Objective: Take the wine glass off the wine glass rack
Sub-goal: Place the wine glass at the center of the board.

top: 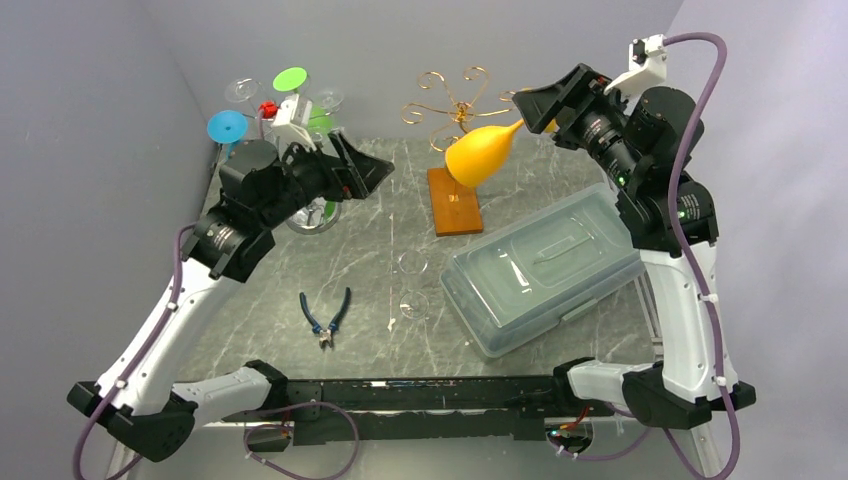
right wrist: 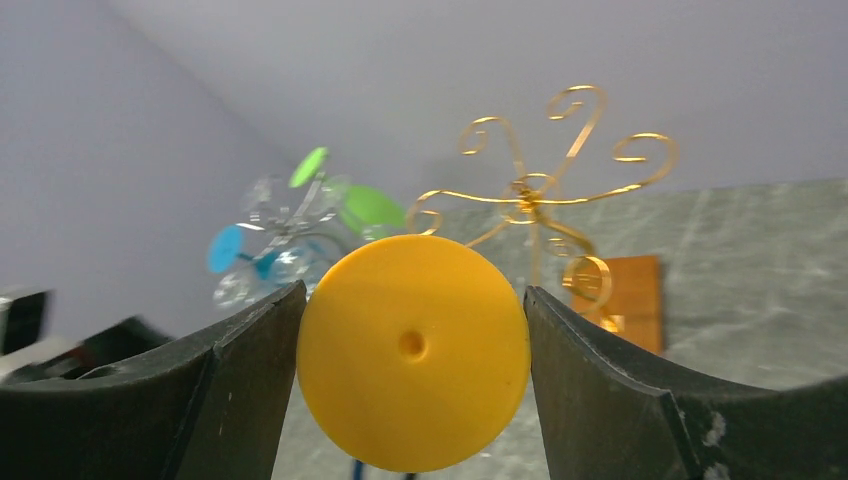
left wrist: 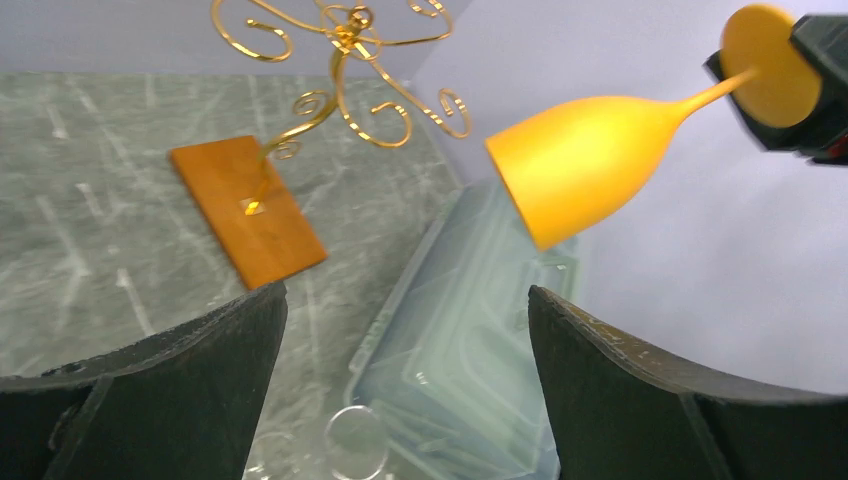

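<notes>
place: lab test cell | cues: bare grey walls [top: 400,50]; marbled tabletop [top: 370,230]; black arm-mounting rail [top: 420,392]

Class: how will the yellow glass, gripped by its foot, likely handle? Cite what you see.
Probably light: the right gripper holds the glass out sideways by its foot alone. Its smooth round foot might slip or swivel. Laid down, the bowl would likely roll.

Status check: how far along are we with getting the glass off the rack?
Done: the yellow wine glass is clear of the gold rack, held sideways in the air. In hand: the right tool grips its base. Remaining: probably setting it down on the table; the left tool stands open, empty.
</notes>
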`<move>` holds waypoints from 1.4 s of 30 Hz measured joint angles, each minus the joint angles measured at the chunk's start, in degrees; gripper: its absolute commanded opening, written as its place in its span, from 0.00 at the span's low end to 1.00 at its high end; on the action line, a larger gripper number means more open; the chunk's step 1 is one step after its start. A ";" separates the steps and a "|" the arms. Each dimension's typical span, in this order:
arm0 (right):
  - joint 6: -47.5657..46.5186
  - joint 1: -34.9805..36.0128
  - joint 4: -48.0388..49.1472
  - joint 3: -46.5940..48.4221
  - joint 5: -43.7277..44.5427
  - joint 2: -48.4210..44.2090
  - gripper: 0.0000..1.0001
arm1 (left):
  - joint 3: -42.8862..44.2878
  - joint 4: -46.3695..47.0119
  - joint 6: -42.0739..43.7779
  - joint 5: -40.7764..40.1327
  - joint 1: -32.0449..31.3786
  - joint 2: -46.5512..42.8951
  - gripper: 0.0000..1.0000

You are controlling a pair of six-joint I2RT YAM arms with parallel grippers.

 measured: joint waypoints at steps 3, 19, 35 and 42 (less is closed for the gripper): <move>4.31 0.02 3.02 -0.37 -4.55 0.50 0.46 | -2.21 5.03 -5.22 6.69 4.00 0.33 0.93; 22.08 0.04 23.28 -5.09 -19.45 7.98 0.46 | -13.49 39.01 -41.07 25.73 15.30 3.78 0.66; 29.83 0.72 39.52 -12.87 -24.02 8.74 0.47 | -17.46 55.71 -59.69 27.54 15.30 7.37 0.48; 30.95 1.42 43.78 -16.06 -24.09 8.74 0.47 | -18.69 60.72 -63.87 27.52 15.30 7.50 0.38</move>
